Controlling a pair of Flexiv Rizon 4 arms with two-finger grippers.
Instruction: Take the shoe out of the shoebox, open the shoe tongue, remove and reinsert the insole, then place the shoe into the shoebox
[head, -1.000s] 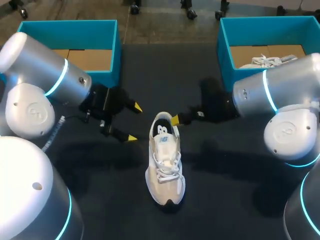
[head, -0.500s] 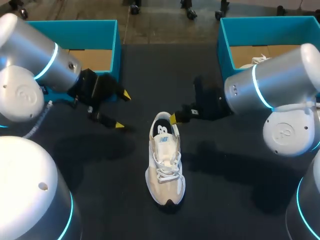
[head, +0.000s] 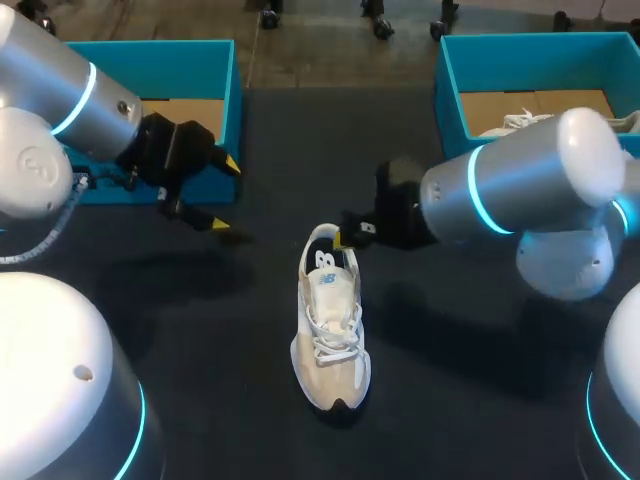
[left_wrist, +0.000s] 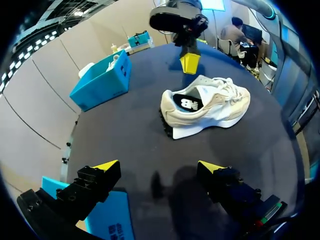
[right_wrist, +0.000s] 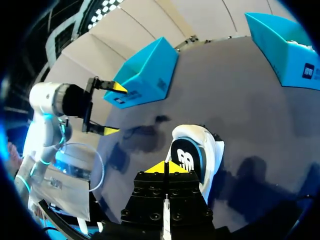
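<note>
A white and beige shoe (head: 330, 325) lies on the black table, with its toe toward me and its heel opening showing a dark insole. My right gripper (head: 337, 238) is shut, and its yellow tips sit at the right rim of the heel; I cannot tell if they touch it. In the right wrist view the shut tips (right_wrist: 165, 167) hang at the edge of the shoe's heel opening. My left gripper (head: 225, 194) stands open and empty, well left of the shoe and in front of the left teal shoebox (head: 225, 100). The left wrist view shows its gripper (left_wrist: 158, 166) apart from the shoe (left_wrist: 210, 107).
A second teal shoebox (head: 447, 95) at the back right holds another white shoe (head: 530, 122). Black tabletop (head: 200, 330) lies open to the left and right of the shoe.
My left arm has drawn back to the left, toward the left shoebox, with its gripper still open. My right gripper has shifted slightly left at the heel. The shoe has not moved.
</note>
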